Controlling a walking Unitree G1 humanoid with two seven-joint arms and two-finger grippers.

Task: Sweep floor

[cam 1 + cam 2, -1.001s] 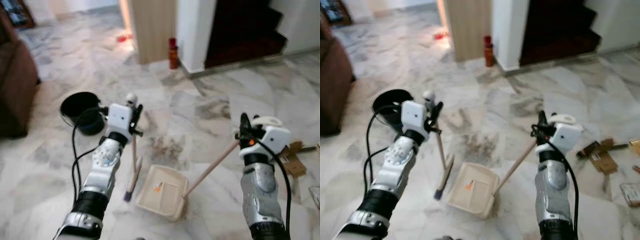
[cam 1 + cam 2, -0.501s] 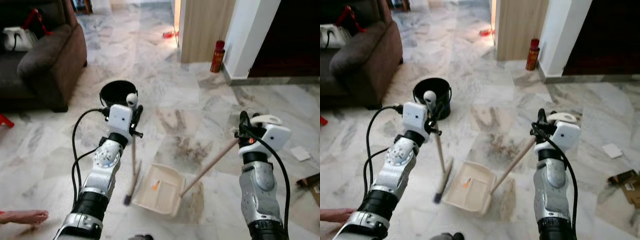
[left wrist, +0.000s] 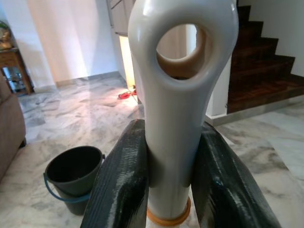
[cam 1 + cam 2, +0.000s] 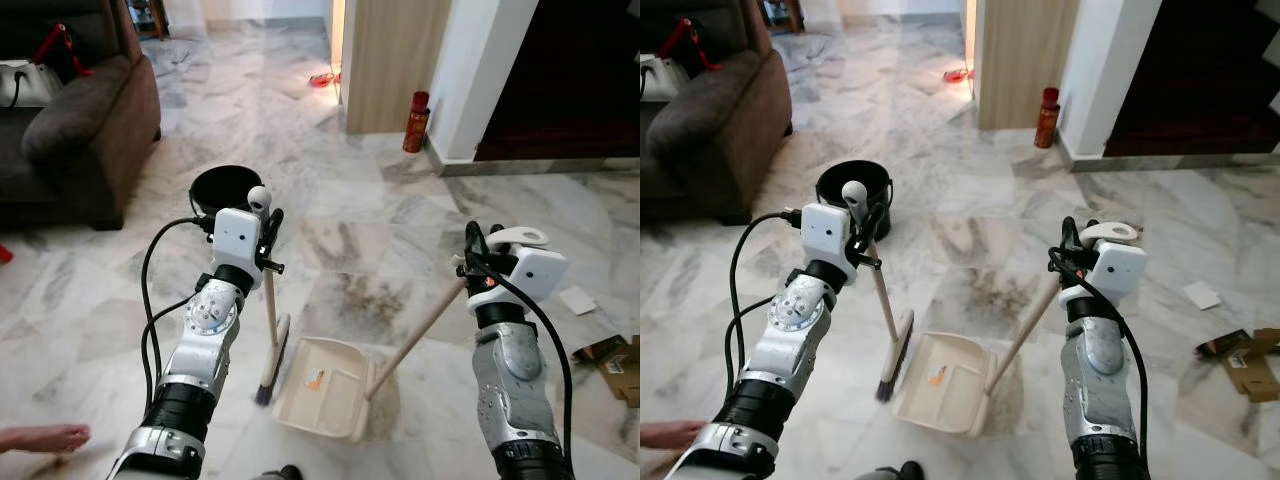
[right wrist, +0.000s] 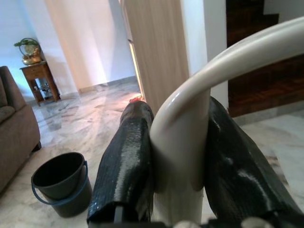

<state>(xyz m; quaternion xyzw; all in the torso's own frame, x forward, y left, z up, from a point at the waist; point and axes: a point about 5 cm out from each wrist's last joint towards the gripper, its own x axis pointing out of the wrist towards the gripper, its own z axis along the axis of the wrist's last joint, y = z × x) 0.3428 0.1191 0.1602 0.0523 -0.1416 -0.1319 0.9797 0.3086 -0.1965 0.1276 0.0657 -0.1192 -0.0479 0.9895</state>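
My left gripper (image 4: 268, 222) is shut on the white handle of a short broom (image 4: 270, 318), whose dark bristles rest on the marble floor. In the left wrist view both black fingers (image 3: 119, 185) clamp the broom handle (image 3: 173, 123) below its hanging loop. My right gripper (image 4: 472, 250) is shut on the cream grip of the dustpan handle (image 4: 420, 330), a wooden pole slanting down to the cream dustpan (image 4: 325, 385) lying flat on the floor. A small orange scrap lies in the pan. The broom head stands just left of the pan.
A black bucket (image 4: 222, 187) stands behind the left arm. A brown sofa (image 4: 75, 120) is at the left, a red canister (image 4: 414, 107) by the wooden partition, and dark stairs at the back right. Cardboard scraps (image 4: 610, 355) lie at the right. A person's foot (image 4: 40, 438) rests low at the left.
The camera has swung left, bringing in the sofa and moving the bucket toward the middle. Both grippers keep their hold, and broom and dustpan stay side by side.
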